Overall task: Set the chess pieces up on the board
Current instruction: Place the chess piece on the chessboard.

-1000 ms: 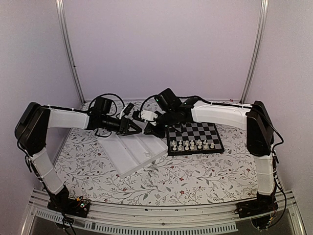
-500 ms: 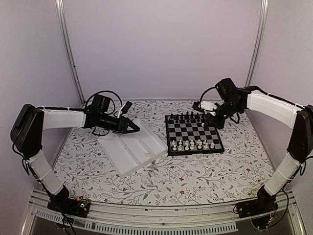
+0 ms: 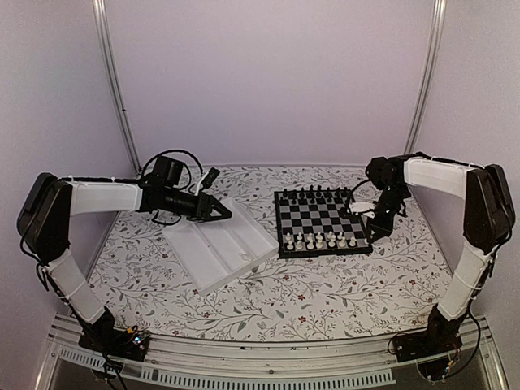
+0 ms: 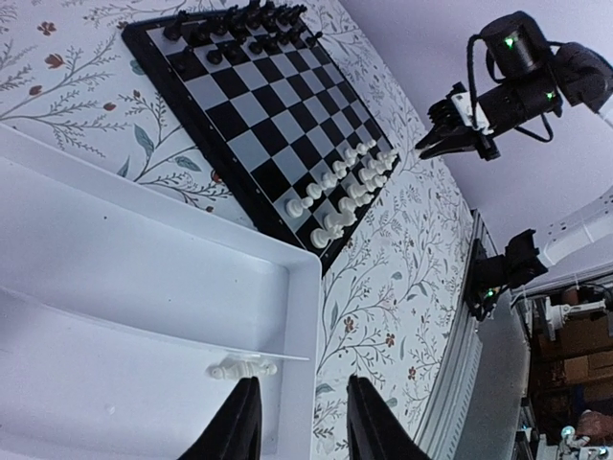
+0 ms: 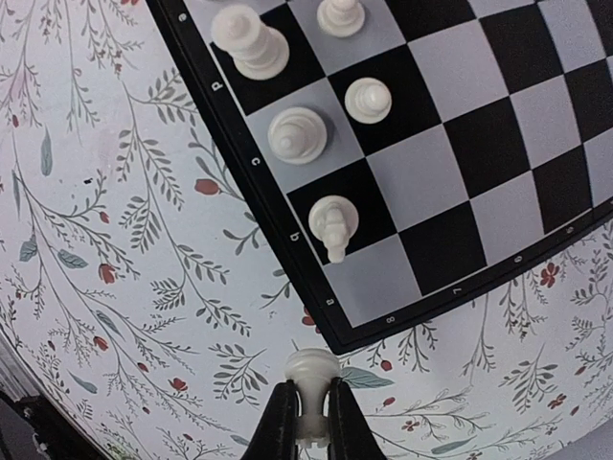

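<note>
My right fingers (image 5: 308,422) were pinched shut on a white piece (image 5: 311,369), just off the board (image 5: 450,144) beside its bare corner square. Most white chess pieces (image 3: 321,240) already stood in place. My left fingers (image 4: 299,422), partly open and empty, hung over the tray (image 4: 144,287), where two pieces lay waiting

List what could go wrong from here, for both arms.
1. The right gripper pinches the held piece by its thin waist, just off the board; it could slip or tilt on release.
2. The empty corner square sits beside the white knight, so the fingers may knock it.
3. The two fallen pieces lie flat beside a divider in the tray, below the open left gripper: awkward to pinch.
</note>
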